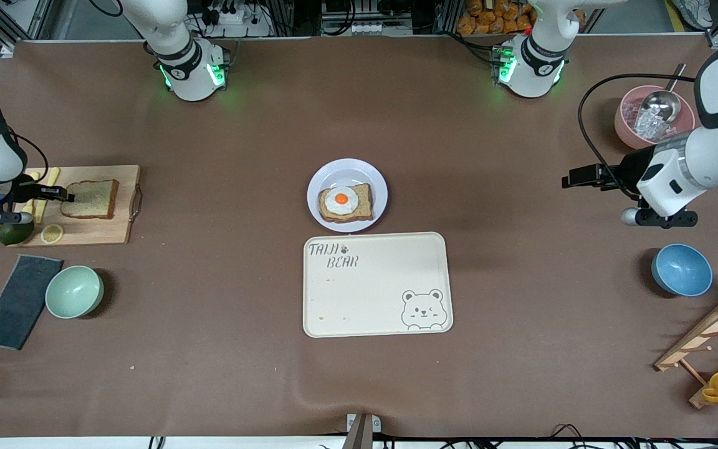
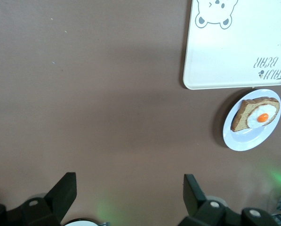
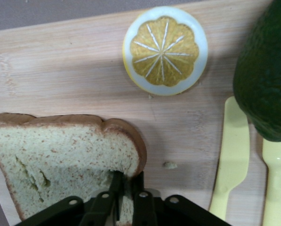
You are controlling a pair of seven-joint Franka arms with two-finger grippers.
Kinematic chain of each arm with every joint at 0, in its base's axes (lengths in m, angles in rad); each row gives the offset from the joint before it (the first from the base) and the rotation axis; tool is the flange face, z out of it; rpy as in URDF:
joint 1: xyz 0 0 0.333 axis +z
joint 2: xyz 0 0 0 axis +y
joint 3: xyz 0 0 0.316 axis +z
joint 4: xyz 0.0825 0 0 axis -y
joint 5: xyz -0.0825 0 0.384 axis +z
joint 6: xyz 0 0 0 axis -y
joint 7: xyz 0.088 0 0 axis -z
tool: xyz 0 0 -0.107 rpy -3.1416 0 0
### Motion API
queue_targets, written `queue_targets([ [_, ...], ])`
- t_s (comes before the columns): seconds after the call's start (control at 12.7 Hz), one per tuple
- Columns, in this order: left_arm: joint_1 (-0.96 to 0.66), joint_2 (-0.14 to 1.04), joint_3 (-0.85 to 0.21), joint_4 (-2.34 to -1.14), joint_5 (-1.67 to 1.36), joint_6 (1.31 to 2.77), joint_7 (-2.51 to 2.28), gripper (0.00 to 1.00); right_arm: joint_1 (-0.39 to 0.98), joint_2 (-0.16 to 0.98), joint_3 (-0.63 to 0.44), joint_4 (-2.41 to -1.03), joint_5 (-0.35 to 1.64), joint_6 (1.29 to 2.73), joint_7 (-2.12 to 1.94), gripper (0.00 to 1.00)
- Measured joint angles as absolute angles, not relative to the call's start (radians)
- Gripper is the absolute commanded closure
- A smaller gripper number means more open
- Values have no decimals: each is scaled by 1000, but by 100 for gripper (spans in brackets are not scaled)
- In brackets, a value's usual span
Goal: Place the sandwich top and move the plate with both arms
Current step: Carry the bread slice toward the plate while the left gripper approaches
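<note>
Two arms work this table, one at each end. Near the middle of the table lies the cream tray (image 1: 376, 285), printed with a bear, bare on top. Toward the right arm's end, at about the same depth, sit a pale green bowl (image 1: 74, 291) and a dark cloth (image 1: 19, 302); toward the left arm's end sits a blue bowl (image 1: 681, 269).

Just farther from the camera than the tray, close to its edge, is the plate (image 1: 347, 194). On it rests a bread slice bearing a fried egg (image 1: 341, 200). The left wrist view shows the same plate (image 2: 252, 120) close beside the tray (image 2: 236, 44).

At the right arm's end lies a wooden board (image 1: 88, 205), with a lemon slice (image 3: 164, 50) on its camera-side edge and a green fruit (image 3: 266, 66) overlapping its corner, beside a pale yellow knife (image 3: 231, 157). The sandwich top (image 1: 91, 199) lies flat on the board. The right gripper (image 1: 60, 196) is down at the slice's outer edge, and the right wrist view shows its fingers (image 3: 116, 193) pinched onto the crust of the sandwich top (image 3: 67, 157).

The left gripper (image 2: 128, 190) hangs over bare table at the left arm's end, well apart from the plate, its fingers spread wide with nothing between them. Farther from the camera than that arm stands a pink bowl (image 1: 649, 117) holding a metal scoop (image 1: 662, 105).
</note>
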State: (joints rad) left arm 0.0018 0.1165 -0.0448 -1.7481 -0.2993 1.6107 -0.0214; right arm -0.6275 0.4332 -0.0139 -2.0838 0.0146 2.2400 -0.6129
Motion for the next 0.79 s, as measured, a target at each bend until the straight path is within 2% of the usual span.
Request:
queue_targets([
  [0.47, 47, 129, -40, -1749, -376, 1610, -11, 0, -627, 430, -4, -2043, 14, 2213, -622, 100],
  [0.79, 84, 171, -39, -1762, -472, 1606, 38, 0, -612, 387, 18, -2000, 14, 2157, -625, 100],
])
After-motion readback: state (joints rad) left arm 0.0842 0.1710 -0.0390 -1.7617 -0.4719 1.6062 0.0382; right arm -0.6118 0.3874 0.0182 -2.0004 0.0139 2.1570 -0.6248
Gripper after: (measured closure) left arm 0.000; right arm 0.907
